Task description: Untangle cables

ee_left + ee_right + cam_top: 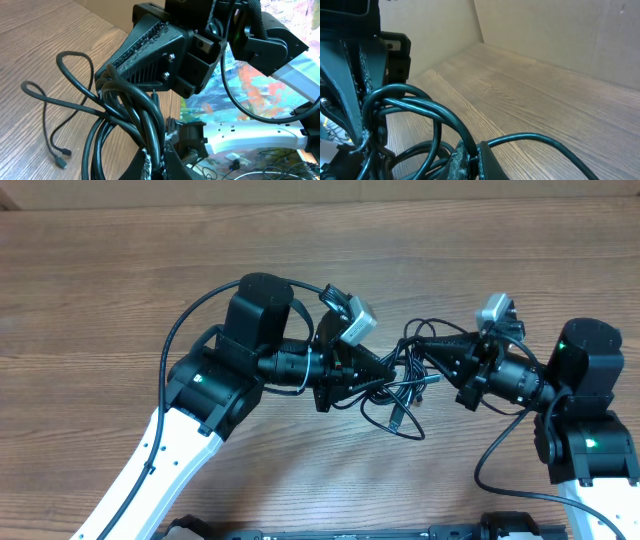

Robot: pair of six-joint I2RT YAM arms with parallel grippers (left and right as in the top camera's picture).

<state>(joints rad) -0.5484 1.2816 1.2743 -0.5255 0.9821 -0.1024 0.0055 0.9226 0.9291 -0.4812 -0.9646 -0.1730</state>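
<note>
A knot of thin black cables (400,385) hangs between my two grippers over the middle of the wooden table (120,290). My left gripper (388,368) comes in from the left and is shut on the cables (155,135). My right gripper (418,348) comes in from the right and is shut on the cables too (470,135). The fingertips are close together and point at each other. Loose loops with small plug ends (61,159) hang in the air below the grippers. In the right wrist view the left gripper's fingers (350,85) stand just beyond the cable loops.
A cardboard wall (555,30) stands along the far edge of the table. The arms' own thicker black cables (190,315) arc over each arm. The right arm's base (590,430) is at the right front.
</note>
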